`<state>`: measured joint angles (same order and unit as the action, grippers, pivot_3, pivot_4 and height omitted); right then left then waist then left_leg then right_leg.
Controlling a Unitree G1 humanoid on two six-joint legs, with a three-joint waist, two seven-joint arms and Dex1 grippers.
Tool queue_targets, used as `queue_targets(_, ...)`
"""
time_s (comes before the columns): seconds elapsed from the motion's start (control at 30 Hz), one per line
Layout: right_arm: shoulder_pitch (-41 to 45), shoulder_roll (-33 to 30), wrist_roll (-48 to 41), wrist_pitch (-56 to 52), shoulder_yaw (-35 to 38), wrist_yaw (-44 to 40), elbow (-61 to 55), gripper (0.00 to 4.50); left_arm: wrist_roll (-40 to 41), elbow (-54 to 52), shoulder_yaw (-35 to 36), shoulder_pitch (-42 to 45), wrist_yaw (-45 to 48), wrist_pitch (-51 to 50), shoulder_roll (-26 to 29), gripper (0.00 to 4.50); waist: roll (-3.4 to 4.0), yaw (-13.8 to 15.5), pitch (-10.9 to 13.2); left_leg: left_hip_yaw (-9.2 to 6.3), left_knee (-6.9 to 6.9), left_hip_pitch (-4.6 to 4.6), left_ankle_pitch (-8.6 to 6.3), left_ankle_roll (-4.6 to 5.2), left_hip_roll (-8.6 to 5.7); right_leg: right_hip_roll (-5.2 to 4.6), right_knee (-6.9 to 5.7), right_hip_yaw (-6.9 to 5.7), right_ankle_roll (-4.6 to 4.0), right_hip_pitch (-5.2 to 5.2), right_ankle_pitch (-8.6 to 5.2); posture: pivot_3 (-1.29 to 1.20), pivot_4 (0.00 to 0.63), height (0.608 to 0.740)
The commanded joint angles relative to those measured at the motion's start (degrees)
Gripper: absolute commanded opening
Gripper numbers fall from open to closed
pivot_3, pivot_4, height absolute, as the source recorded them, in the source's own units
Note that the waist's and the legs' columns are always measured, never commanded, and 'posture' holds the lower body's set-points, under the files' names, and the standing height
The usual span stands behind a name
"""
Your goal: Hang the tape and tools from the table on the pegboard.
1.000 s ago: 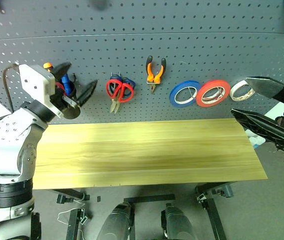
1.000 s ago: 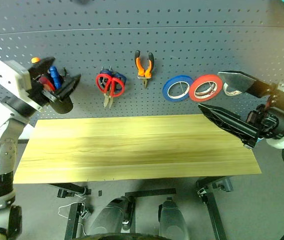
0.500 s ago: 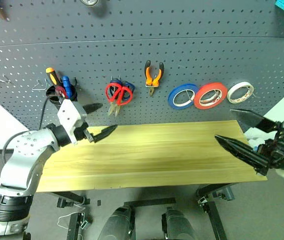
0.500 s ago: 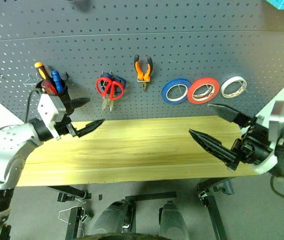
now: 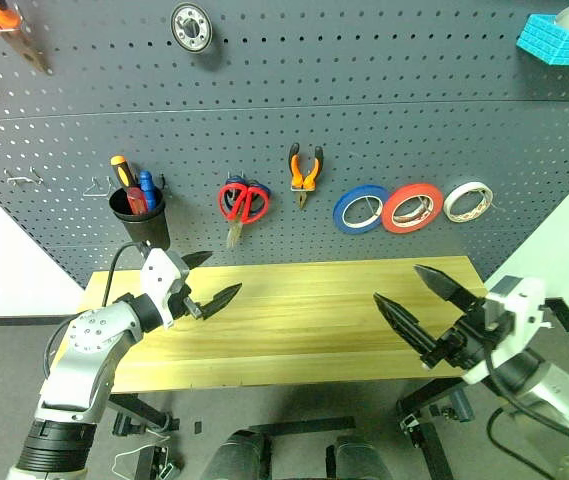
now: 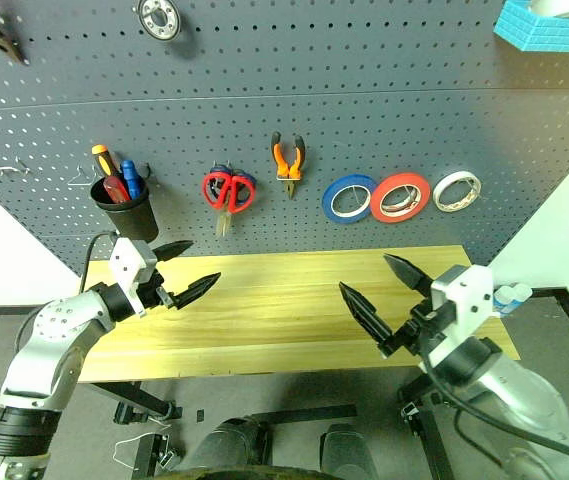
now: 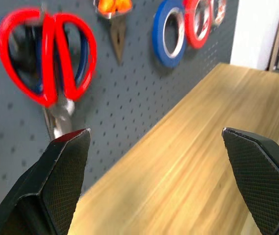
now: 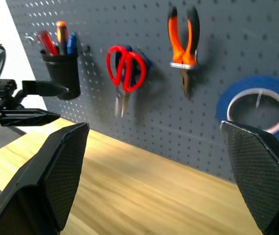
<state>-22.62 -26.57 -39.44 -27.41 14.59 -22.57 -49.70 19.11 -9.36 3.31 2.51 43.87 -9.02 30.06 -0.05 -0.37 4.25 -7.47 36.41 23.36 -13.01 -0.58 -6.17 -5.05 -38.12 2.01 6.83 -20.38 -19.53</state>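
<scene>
Both grippers hang well above the table (image 5: pixel 294 330), jaws spread wide and holding nothing. The left gripper (image 5: pixel 207 279) sits above the table's left rear part, pointing toward the middle; the right gripper (image 5: pixel 419 297) sits above the right front part, pointing back toward the left one, with a wide stretch of bare wood between them. Beyond both stands the pegboard (image 5: pixel 364 130), which carries everything. Just behind and above the left gripper hangs the black cup (image 5: pixel 140 218), holding the red screwdriver (image 5: pixel 135 198) along with an orange-and-black one and a blue one. Past the left gripper's tips, farther toward the right gripper, the red scissors (image 5: pixel 243 203) hang on a hook with a blue-handled pair behind them, blades down. Next along, about midway between the two grippers and higher, the pliers (image 5: pixel 304 170) hang jaws down. Behind and above the right gripper sits a row of rolls: the blue roll (image 5: pixel 363 209), the red tape (image 5: pixel 412 207) overlapping its edge, and the white roll (image 5: pixel 466 200) just past it.
</scene>
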Motion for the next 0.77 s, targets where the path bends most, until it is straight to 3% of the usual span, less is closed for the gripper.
queue_targets(0.03, -2.0, 3.6, 4.9, 4.3, -3.2, 1.8, 1.0, 4.50, -0.5, 0.7, -0.1, -0.7, -0.2, 1.7, -0.9, 4.48, 0.00, 0.0, -0.5, 0.05, -0.11, -0.06, 0.00, -0.01, 0.00, 0.00, 0.01, 0.07, 0.00, 0.00, 0.00, -0.01, 0.000, 0.740)
queue_targets(0.4, -14.8, 13.3, 14.7, 16.1, -6.0, 3.0, 9.7, 4.50, -2.5, 5.0, 0.4, -5.8, -1.7, 5.6, -3.9, 4.48, 0.19, 1.1, -1.4, 0.22, -0.33, -0.31, -0.01, -0.03, 0.02, 0.06, 0.02, 0.41, -0.06, 0.02, -0.05, -0.02, 0.000, 0.740)
queue_targets(0.77, -23.8, 18.8, 15.1, 28.0, -7.6, -3.0, 21.3, 4.50, 6.6, 15.9, 3.4, -5.5, 6.9, 3.9, -5.7, 4.48, 0.39, 1.1, -1.9, 0.24, -0.43, -0.54, -0.12, -0.20, 0.04, 0.06, 0.01, 0.49, -0.47, 0.16, -0.30, -0.02, 0.000, 0.740)
